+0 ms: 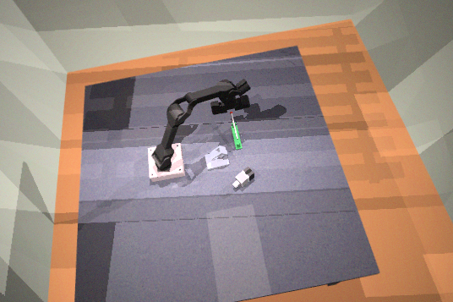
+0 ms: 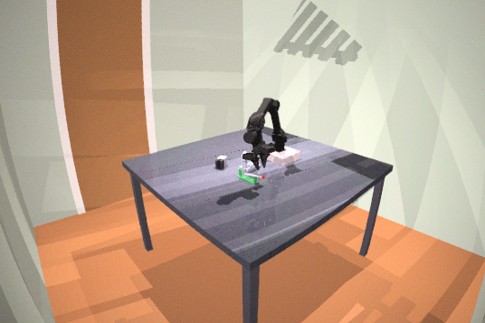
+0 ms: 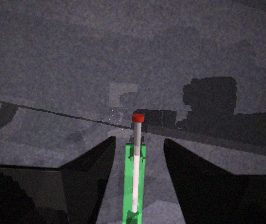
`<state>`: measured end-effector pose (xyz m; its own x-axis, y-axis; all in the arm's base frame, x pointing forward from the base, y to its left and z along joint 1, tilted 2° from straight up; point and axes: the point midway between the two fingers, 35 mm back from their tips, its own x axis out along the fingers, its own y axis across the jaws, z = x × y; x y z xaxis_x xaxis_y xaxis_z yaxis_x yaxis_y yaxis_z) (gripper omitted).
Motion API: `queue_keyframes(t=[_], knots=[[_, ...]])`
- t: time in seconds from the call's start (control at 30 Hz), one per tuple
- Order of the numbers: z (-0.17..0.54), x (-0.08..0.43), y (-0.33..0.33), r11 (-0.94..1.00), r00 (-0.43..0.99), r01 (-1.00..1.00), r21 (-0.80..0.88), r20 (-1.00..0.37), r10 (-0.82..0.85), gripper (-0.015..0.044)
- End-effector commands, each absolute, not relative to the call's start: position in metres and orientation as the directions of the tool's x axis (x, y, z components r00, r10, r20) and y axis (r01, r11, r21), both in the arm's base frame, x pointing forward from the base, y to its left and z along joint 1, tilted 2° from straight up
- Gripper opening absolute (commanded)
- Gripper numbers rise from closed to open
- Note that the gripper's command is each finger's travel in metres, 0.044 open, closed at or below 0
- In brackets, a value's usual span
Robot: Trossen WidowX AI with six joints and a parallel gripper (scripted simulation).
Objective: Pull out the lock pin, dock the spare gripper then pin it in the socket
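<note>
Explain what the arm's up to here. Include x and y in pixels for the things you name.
The arm's gripper [image 1: 231,111] [image 2: 260,167] [image 3: 139,142] is open beside the red-headed pin [image 1: 234,124] [image 2: 253,175] [image 3: 136,165], holding nothing. The pin lies along a green holder [image 1: 238,145] [image 2: 247,179] [image 3: 128,192], out of the pale mount [image 1: 216,165]. The spare gripper [image 1: 243,178] [image 2: 221,163] lies undocked on the table, so docking and locking remain.

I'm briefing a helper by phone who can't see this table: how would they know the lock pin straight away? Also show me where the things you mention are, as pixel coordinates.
On the dark table [image 1: 270,254] [image 2: 190,194], find the black arm's pale square base [image 1: 178,173] [image 2: 291,157], then the narrow green holder [image 1: 239,146] [image 2: 248,179] [image 3: 128,190]. The pin [image 1: 234,124] [image 2: 254,175] [image 3: 136,170] lies along it: a thin whitish rod, the only piece there with a red tip.
</note>
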<state>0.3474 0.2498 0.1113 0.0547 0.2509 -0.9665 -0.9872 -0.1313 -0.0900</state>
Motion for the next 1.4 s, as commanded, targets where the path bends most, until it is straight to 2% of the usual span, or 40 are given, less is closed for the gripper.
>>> queue_keyframes(t=[0.0, 0.1, 0.3, 0.6, 0.87, 1.37], knots=[[0.109, 0.347, 0.25, -0.132, 0.052, -0.987, -0.087, -0.967, 0.249, 0.0253], [0.109, 0.347, 0.25, -0.132, 0.052, -0.987, -0.087, -0.967, 0.249, 0.0331], [0.153, 0.355, 0.192, -0.152, 0.048, -0.985, -0.082, -0.975, 0.216, 0.018], [0.157, 0.355, 0.184, -0.155, 0.046, -0.985, -0.08, -0.976, 0.212, 0.018], [0.091, 0.36, 0.186, -0.155, 0.046, -0.985, -0.08, -0.976, 0.212, 0.018], [0.072, 0.361, 0.186, -0.155, 0.046, -0.985, -0.08, -0.976, 0.212, 0.018]])
